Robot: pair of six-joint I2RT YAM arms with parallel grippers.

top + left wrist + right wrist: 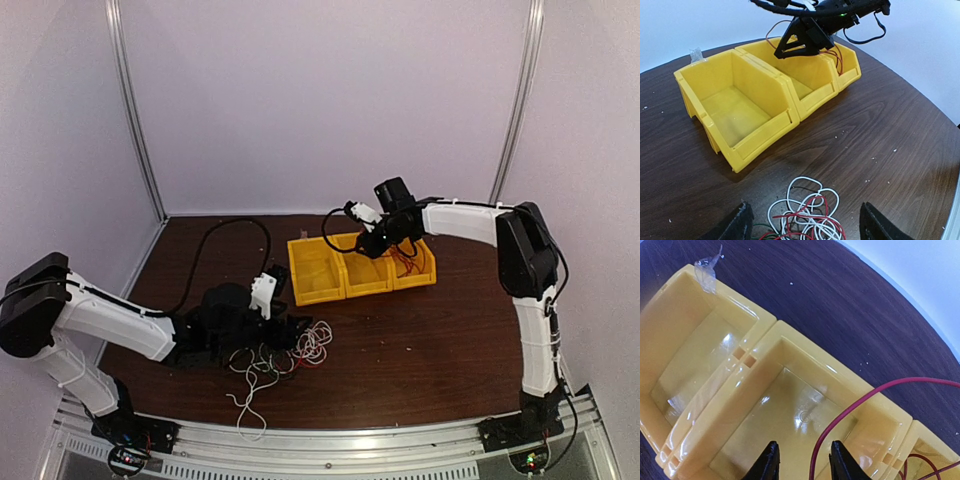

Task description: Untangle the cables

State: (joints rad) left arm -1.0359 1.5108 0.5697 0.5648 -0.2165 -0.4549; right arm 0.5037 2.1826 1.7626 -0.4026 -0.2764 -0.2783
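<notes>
Just in front of the row of three yellow bins [345, 268], on the dark wood table [430, 340], the cables [282, 355] lie in a loose tangle. They are thin, thread-like wires. White loops are the most numerous and spread widest. Red strands weave through the middle, and a few dark green or black ones show at the near edge. One white tail trails away from the heap on the side away from the bins.

A separate red cable [860, 397] is up at the bins. It arcs through the air over the middle bin [805, 347], and more red loops lie inside the right-hand bin [842, 75].

The left arm stretches low across the table toward the bins. The left gripper [804, 206] sits at the tangle, its two black fingers [742, 222] spread wide with the heap between them. Whether either finger touches a wire cannot be told.

The right arm bends at the elbow and reaches in from the bins' right end. The right gripper [805, 460] hangs over the middle bin, pointing down into it. Its fingers stand apart with a clear gap, and the red cable drops through that gap without being pinched.
</notes>
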